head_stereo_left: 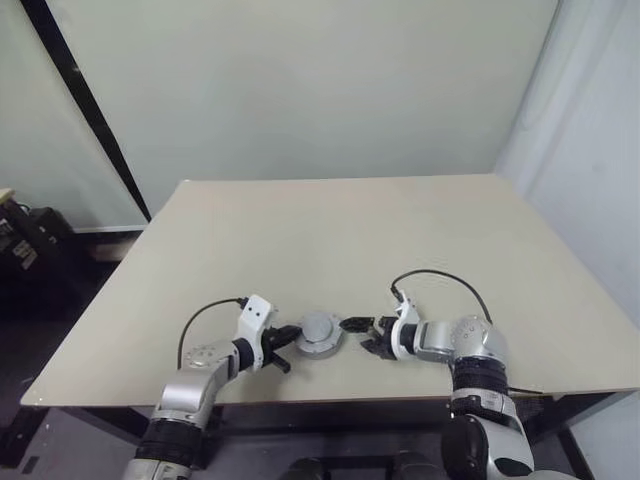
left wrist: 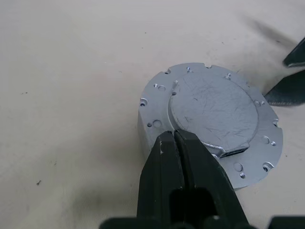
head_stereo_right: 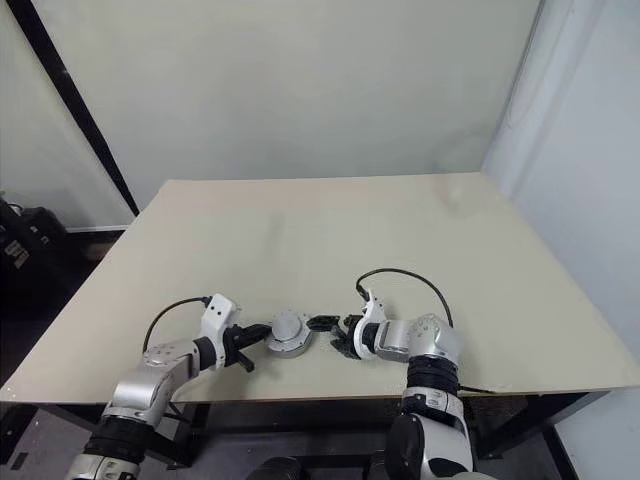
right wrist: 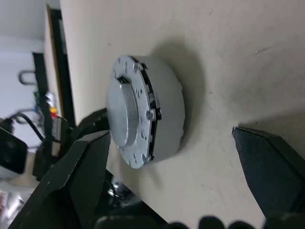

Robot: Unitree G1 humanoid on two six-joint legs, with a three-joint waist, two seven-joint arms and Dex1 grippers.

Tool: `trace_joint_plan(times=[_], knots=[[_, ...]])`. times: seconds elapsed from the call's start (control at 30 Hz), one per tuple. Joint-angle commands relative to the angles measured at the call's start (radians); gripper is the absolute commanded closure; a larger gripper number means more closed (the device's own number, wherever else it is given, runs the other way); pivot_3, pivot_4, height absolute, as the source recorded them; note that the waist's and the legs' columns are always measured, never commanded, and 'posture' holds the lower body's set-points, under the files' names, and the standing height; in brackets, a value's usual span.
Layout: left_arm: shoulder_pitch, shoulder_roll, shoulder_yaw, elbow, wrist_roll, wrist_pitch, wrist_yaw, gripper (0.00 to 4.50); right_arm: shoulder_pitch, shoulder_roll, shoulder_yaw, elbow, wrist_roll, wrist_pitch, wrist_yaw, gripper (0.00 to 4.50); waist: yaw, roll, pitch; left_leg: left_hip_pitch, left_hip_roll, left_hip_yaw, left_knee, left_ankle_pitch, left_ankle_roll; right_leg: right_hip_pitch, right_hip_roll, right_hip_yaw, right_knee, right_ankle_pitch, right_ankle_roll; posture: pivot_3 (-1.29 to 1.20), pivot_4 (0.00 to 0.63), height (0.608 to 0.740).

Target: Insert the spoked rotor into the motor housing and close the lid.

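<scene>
The motor housing point(head_stereo_left: 322, 349) sits near the table's front edge as a round grey body. The lid point(left wrist: 214, 107), a flat grey disc with a raised round centre, lies on top of it and covers its inside. The spoked rotor is hidden. My left gripper point(left wrist: 174, 136) is shut, and its tips rest against the lid's rim on the housing's left side. My right gripper point(head_stereo_left: 360, 335) stands open just right of the housing, apart from it and pointing at it. From the right wrist, the housing point(right wrist: 167, 114) shows side-on between the fingers point(right wrist: 90, 167).
The beige table point(head_stereo_left: 350, 240) stretches wide beyond the housing. A black cable point(head_stereo_left: 445, 275) loops off my right wrist back to the arm. The front table edge runs close behind both grippers. Dark equipment point(head_stereo_left: 25, 240) stands on the floor at the far left.
</scene>
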Motion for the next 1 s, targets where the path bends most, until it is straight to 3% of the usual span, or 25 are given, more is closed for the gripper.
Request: trace_joint_plan(times=[0.03,1.0], knots=[[-0.004,0.000,-0.028,-0.010,0.013,0.012,-0.011,4.50,-0.042,0.079,-0.002,0.036,0.040,-0.035,-0.032,0.04,-0.001,0.000,0.000,0.000,0.000,0.000,0.000,0.001,0.001,0.000,0.000,0.000,0.000,0.000,0.000,0.00,0.000,0.740],[0.032,0.007,-0.015,-0.059,0.019,0.030,-0.010,4.50,-0.072,0.158,0.173,0.152,0.185,-0.164,-0.094,0.04,-0.007,0.002,-0.002,0.000,0.011,0.004,-0.003,-0.001,-0.002,0.000,0.002,-0.008,-0.012,0.000,0.000,0.00,0.000,0.740]])
